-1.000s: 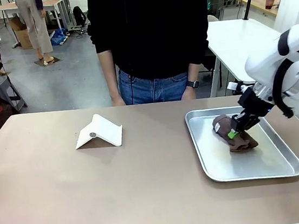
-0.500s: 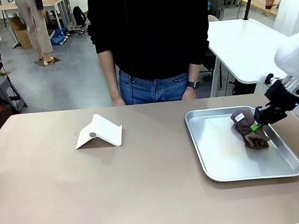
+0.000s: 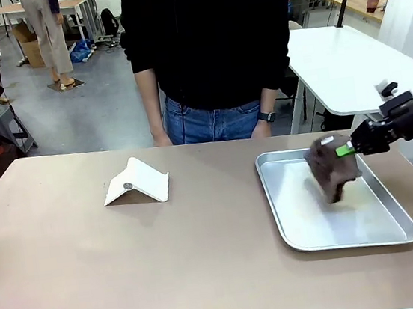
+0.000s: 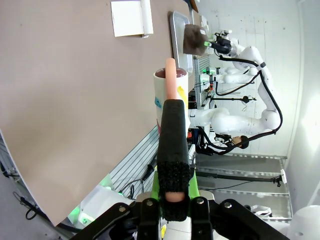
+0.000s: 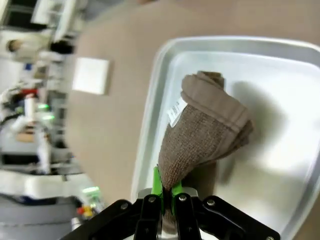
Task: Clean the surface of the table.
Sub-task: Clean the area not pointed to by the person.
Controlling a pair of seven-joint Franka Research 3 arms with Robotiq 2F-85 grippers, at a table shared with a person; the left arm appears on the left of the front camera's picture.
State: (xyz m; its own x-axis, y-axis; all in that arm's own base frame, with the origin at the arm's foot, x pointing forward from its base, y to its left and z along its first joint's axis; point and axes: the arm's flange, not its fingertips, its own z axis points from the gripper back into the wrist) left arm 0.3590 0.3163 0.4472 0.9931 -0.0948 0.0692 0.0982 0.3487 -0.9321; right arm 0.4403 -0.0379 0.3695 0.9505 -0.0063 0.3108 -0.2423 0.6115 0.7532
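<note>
**Entry: brown cloth raised off the tray, right gripper clenched on it**

1. Worktop (image 3: 130,269): tan-brown, and it spans your front view from the near edge to the person (image 3: 209,49) standing at the far side. Its position is unchanged over the last second.
2. Tray (image 3: 399,234): silver metal, lying on the right part of the worktop. It has not shifted.
3. Cloth (image 3: 331,169): brown towelling with a small white label.
   - A second ago it lay bunched on the tray floor near the middle. Half a second ago it was at the tray's right side.
   - Now it hangs above the tray's far part, lifted off the floor and smeared by motion.
   - In your right wrist view the cloth (image 5: 205,135) droops from the fingers over the tray (image 5: 280,55).
4. Right gripper (image 3: 345,150): clenched on the cloth's upper corner, green pads pinched onto the fabric. It has risen and drawn back towards the right edge of the front view.
5. Left gripper (image 4: 171,107): jaws pressed together, seen edge-on above the worktop's near side. A salmon-pink strip runs along the fingers; you cannot tell what it is.
6. Folded white card (image 3: 136,182): standing tent-like left of centre, well apart from the tray. It has not moved.
</note>
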